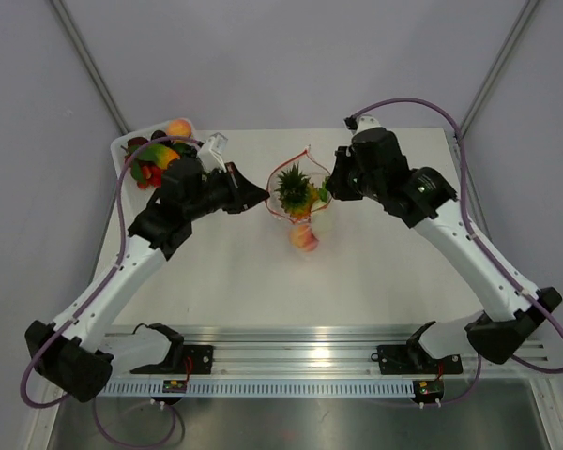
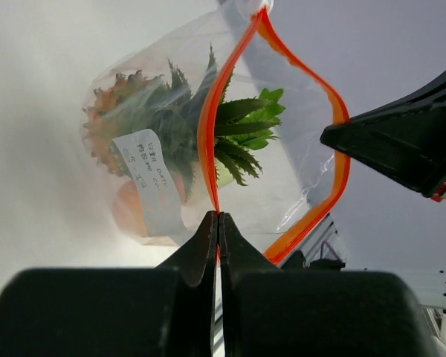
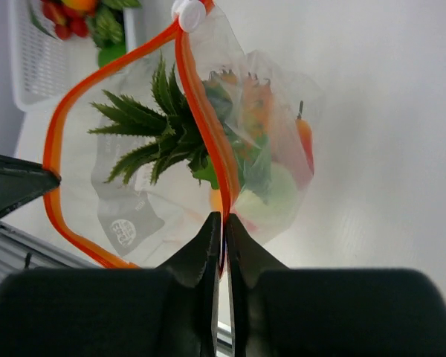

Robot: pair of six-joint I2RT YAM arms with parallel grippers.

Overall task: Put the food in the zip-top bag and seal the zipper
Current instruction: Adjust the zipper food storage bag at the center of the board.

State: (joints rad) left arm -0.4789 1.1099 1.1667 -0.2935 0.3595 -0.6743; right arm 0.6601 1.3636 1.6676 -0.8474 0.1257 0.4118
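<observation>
Where the zip-top bag (image 1: pixel 311 214) sat: at the middle of the desk (image 1: pixel 385 281), between the two arms, with its mouth turned up to the overhead camera.
Bag material: thin clear film, crinkled and glossy, with a white printed sticker (image 2: pixel 152 178) on one wall.
Zipper (image 2: pixel 208 126): a narrow red-orange strip, unsealed; its two lips bowed apart into a wide leaf-shaped loop and met at a small white slider (image 3: pixel 187 13) at the far end.
Left tool (image 2: pixel 218 217): two black wedge-shaped fingers clenched on one lip of the zipper, the strip running straight down between their tips.
Right tool (image 3: pixel 219 217): matching black fingers pinched on the opposite lip, with only a hairline slit between them and the strip inside it.
Pineapple (image 2: pixel 230 134): inside the bag, with spiky green serrated leaves at the mouth and a knobbly orange body deeper in.
Peach (image 1: pixel 305 237): smooth, round and orange-yellow, at the bag's near end, seen through the film.
Other contents: a slim red-orange piece and a pale green shape lay against the right wall; I could not tell what they were.
Tray (image 1: pixel 122 150): white rectangular plastic with slotted sides, at the far left corner of the desk, well apart from the bag.
Tray contents: loose toy fruits (image 1: pixel 155 155), shiny red, green and orange, heaped together.
</observation>
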